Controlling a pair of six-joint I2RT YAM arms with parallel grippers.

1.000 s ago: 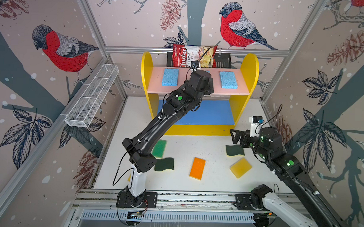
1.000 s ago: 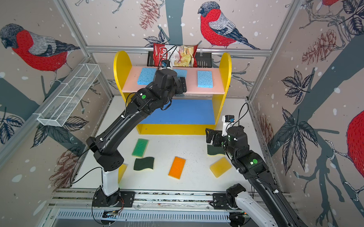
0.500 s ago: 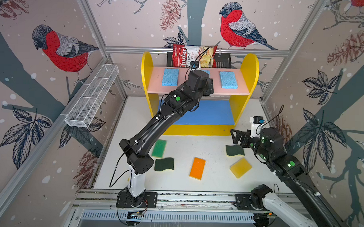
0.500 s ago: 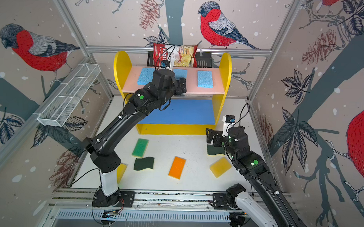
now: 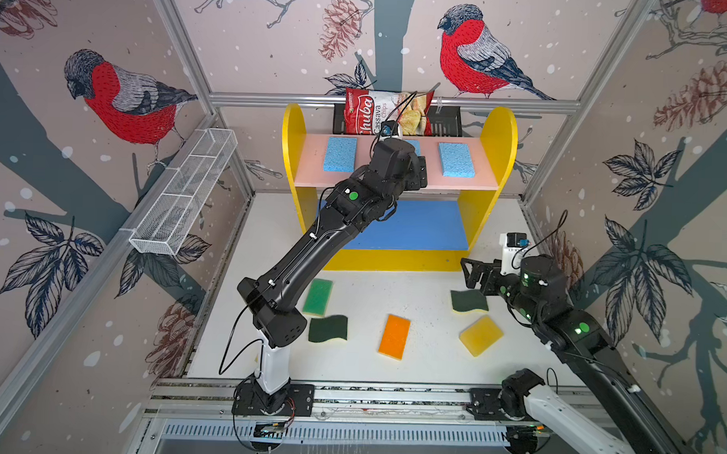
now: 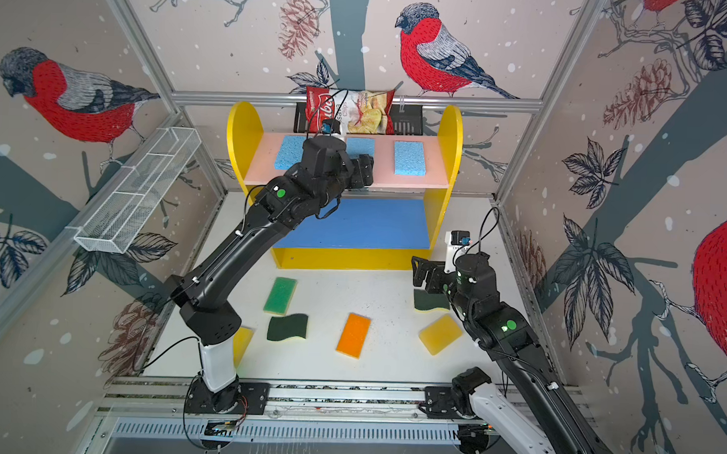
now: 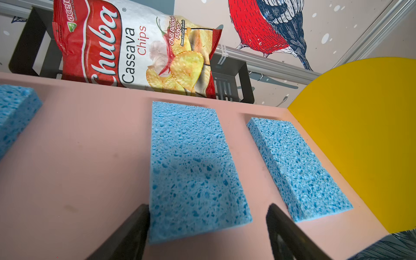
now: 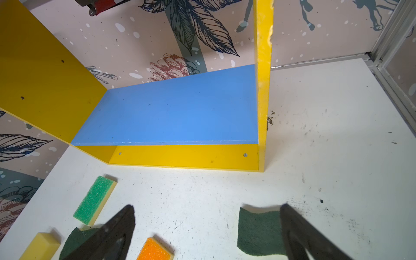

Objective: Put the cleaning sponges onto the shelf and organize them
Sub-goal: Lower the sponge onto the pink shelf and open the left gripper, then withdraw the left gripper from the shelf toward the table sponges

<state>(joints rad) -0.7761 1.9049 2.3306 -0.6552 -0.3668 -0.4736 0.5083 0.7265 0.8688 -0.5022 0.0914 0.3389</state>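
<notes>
The shelf (image 5: 498, 133) stands at the back with three light blue cleaning sponges lying on its pink upper board (image 5: 486, 183): left (image 5: 339, 154), middle (image 7: 189, 162), right (image 5: 455, 159). My left gripper (image 7: 207, 207) is open at the near end of the middle one; one finger touches its edge, the other stands apart. On the table lie a green-topped sponge (image 5: 318, 296), two wavy dark green ones (image 5: 328, 328) (image 5: 468, 301), an orange one (image 5: 394, 336) and two yellow ones (image 5: 480, 335) (image 6: 242, 344). My right gripper (image 8: 207, 207) hangs open and empty by the right wavy sponge (image 8: 258, 234).
A red chips bag (image 5: 382, 116) leans in a black rack (image 5: 444, 120) behind the shelf. A white wire basket (image 5: 184, 192) hangs on the left wall. The shelf's blue middle board (image 8: 175, 112) is bare. A metal rail (image 5: 368, 398) runs along the table's front edge.
My left gripper has held still at the pink board, its jaws staying open. The right arm has not moved.
</notes>
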